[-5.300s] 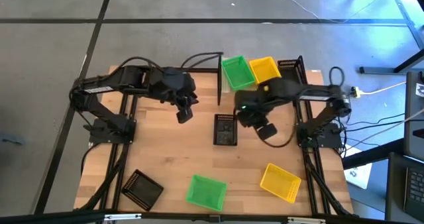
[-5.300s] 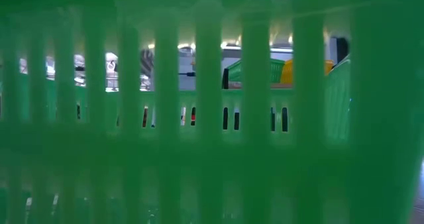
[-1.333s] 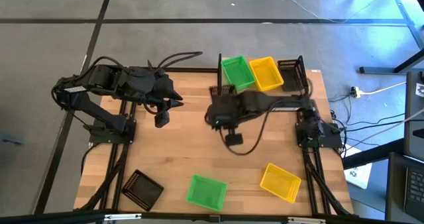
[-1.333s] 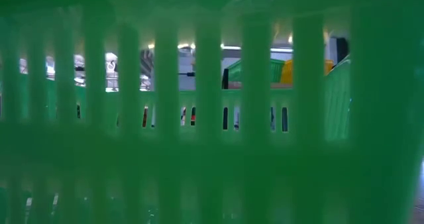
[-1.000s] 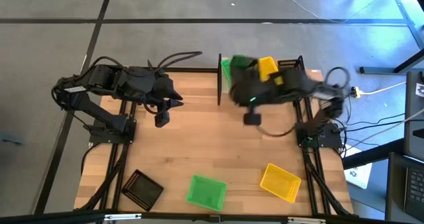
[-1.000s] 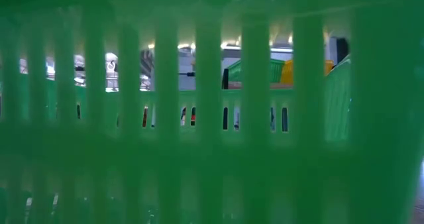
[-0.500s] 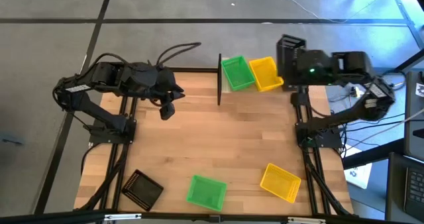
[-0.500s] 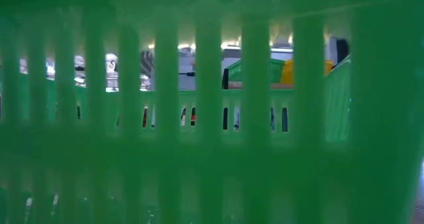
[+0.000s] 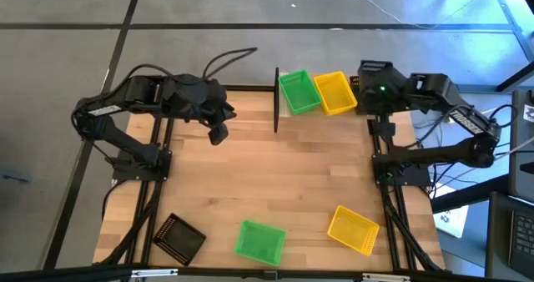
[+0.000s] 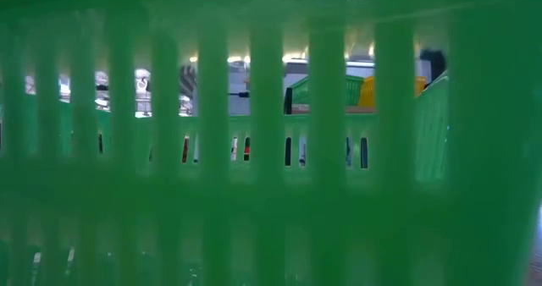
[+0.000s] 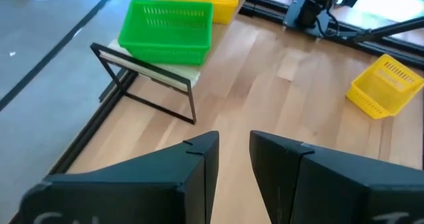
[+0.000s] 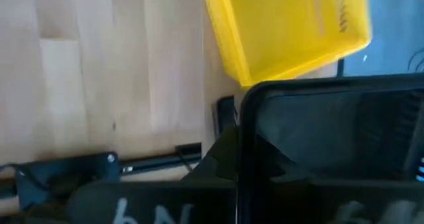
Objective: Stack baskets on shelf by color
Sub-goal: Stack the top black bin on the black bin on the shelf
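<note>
The shelf (image 11: 173,77) stands at the table's far edge. A green basket (image 9: 298,92) and a yellow basket (image 9: 335,93) sit on it side by side. My right gripper (image 9: 371,80) is over the shelf's right end, shut on a black basket (image 9: 375,67), next to the yellow basket (image 12: 285,25). My left gripper (image 9: 219,133) hangs open and empty over the table's far left part, left of the shelf; its fingers (image 11: 199,168) stand apart in the left wrist view. My right gripper holds the black basket by a wall at its rim (image 12: 246,128). The dark fingers and the dark basket run together, so the kind of hold does not show. I cannot tell whether the basket rests on the shelf or hangs above it.
Three loose baskets lie near the table's near edge: black (image 9: 177,236) at the left, green (image 9: 259,240) in the middle, yellow (image 9: 352,229) at the right. The green one fills the low view (image 10: 254,193). Bare wood lies between them and the shelf.
My right gripper has carried the black basket from the middle of the table to the shelf's right end. My left gripper has moved toward the far edge and a little to the left, still open.
</note>
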Robot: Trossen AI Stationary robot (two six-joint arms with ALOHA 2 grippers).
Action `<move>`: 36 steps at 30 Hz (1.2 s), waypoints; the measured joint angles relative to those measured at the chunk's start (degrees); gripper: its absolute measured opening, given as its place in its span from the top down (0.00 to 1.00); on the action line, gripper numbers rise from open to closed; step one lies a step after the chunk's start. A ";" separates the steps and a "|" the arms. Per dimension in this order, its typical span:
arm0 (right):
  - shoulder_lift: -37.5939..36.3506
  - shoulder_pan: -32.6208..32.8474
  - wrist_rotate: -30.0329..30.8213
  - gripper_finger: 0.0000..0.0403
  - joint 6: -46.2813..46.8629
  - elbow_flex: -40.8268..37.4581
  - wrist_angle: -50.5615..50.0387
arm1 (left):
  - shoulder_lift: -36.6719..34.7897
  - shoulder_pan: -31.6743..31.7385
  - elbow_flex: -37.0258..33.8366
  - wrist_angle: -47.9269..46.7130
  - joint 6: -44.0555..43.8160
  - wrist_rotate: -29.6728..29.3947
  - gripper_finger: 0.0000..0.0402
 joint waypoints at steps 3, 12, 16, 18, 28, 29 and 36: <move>-0.46 -3.42 0.16 1.00 -2.01 -2.95 1.79 | -0.02 -0.02 -0.09 -0.09 -0.36 0.04 0.81; -0.56 -10.46 0.71 1.00 -10.36 -8.98 6.74 | -0.04 -0.02 -0.09 -0.07 -2.97 0.24 0.81; -0.54 -12.19 0.72 1.00 -13.70 -11.10 9.05 | -0.04 -0.02 -0.09 -0.05 -3.22 -0.51 0.81; -0.56 -12.96 0.66 1.00 -14.60 -11.99 9.59 | -0.04 -0.02 -0.09 -0.05 -3.50 -1.35 0.81; -0.44 -14.59 -5.42 1.00 -17.91 -12.59 9.50 | -0.04 -0.02 -0.09 -0.02 -4.67 -1.70 0.81; -0.41 -14.70 -6.12 1.00 -18.05 -12.59 9.29 | -0.04 -0.02 -0.09 -0.02 -4.80 -1.73 0.81; -0.39 -14.84 -6.21 1.00 -17.30 -12.59 7.81 | -0.04 -0.02 -0.09 0.00 -4.92 -1.73 0.81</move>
